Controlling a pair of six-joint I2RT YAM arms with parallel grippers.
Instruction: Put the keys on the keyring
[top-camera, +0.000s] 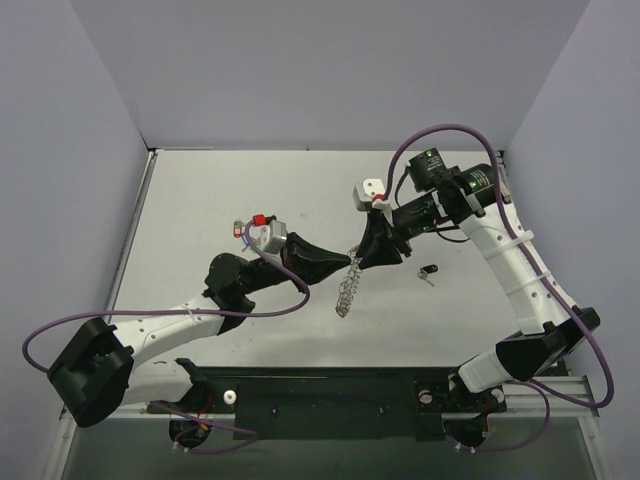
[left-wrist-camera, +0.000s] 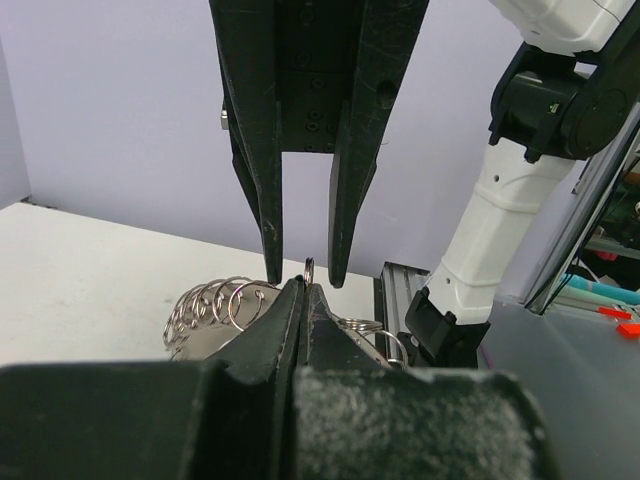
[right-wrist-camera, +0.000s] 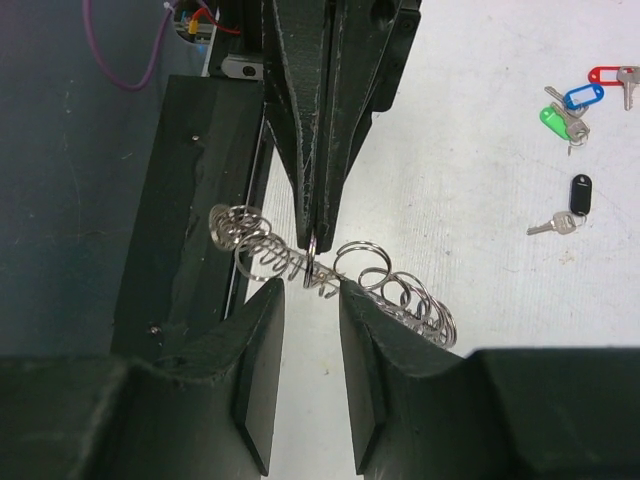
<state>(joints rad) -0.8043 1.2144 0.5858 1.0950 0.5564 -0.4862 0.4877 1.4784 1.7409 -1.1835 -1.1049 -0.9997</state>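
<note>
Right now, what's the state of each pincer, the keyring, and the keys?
Left pincer: shut on the keyring.
Right pincer: open, straddling the pinched ring.
Keyring: held by one small ring, no key threaded that I can see.
Black-tagged key: loose on the table.
Red, blue and green-tagged keys: loose on the table, bunched together.

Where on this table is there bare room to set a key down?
Bare: the far left corner of the table behind the left arm, and the near strip between the keyring and the front rail. Crowded: the centre where the left gripper and right gripper meet, and beside the black-tagged key.
</note>
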